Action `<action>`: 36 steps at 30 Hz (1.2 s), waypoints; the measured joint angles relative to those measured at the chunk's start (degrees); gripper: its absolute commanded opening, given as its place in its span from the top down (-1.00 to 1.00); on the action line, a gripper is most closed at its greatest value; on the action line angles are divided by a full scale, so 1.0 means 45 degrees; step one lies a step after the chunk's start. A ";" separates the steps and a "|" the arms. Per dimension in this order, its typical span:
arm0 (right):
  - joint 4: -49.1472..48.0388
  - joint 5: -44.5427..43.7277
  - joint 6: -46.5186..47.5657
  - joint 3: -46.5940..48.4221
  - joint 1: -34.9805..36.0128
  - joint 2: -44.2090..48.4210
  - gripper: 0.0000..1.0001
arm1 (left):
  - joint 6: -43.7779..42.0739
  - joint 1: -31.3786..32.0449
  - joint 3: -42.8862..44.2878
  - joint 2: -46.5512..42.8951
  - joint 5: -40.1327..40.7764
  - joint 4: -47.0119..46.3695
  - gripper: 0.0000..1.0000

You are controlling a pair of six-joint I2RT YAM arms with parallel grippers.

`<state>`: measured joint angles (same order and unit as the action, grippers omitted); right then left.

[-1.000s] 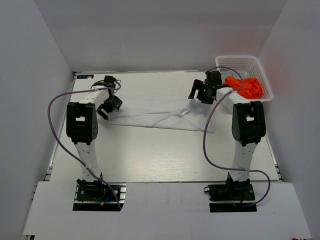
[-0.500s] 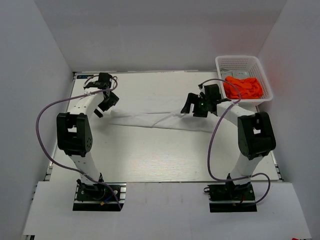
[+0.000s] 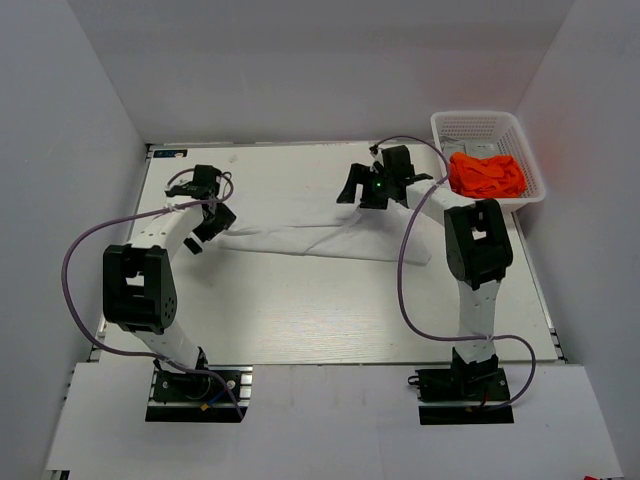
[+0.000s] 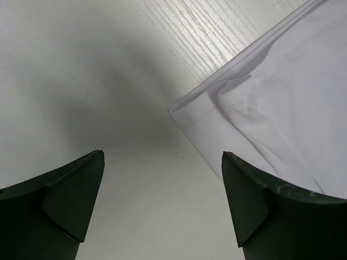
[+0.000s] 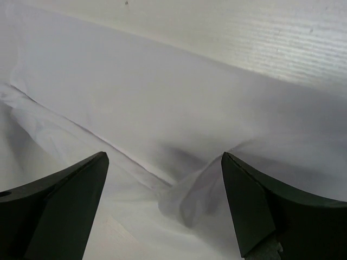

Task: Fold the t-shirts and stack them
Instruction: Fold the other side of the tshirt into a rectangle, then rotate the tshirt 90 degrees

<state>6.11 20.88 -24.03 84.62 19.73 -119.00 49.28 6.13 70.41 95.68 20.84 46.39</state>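
A: Left gripper point(image 4: 162, 156): jaws apart, empty, at the left corner of the white t-shirt point(image 3: 320, 241). Right gripper point(image 5: 163, 155): jaws apart, empty, over its far edge, right of centre.

B: Progress?

A: Judged early. White t-shirt lies on the table point(image 3: 300, 310) as 1 long band, long axis left-right; collar end cannot be told. Orange t-shirt point(image 3: 487, 175) bunched in the basket point(image 3: 478, 122), unfolded. 0 stacked.
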 measured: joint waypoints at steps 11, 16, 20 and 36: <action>0.1088 -0.1705 -0.0355 0.0058 -0.0034 0.0384 -0.81 | -0.0806 0.0029 0.0991 0.0554 -0.0962 -0.0874 -0.98; 0.0942 -0.2521 -0.0413 -0.3390 -0.0049 0.3279 -0.81 | -0.1530 0.0121 0.1569 0.1443 -0.2642 -0.2691 -0.98; 0.0685 -0.2521 -0.0704 -0.4818 -0.0049 0.4435 -0.81 | -0.1792 0.0165 0.2161 0.2958 -0.3570 -0.3691 -0.98; -0.0180 -0.0913 -0.0398 0.1661 -0.0160 -0.1797 -0.81 | -0.1535 0.2992 -0.4133 -0.0772 -0.4639 -0.4367 -0.98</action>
<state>5.30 16.78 -25.82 92.09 19.00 -127.09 42.37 19.59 51.81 92.20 -0.03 26.74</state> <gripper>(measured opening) 0.904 0.987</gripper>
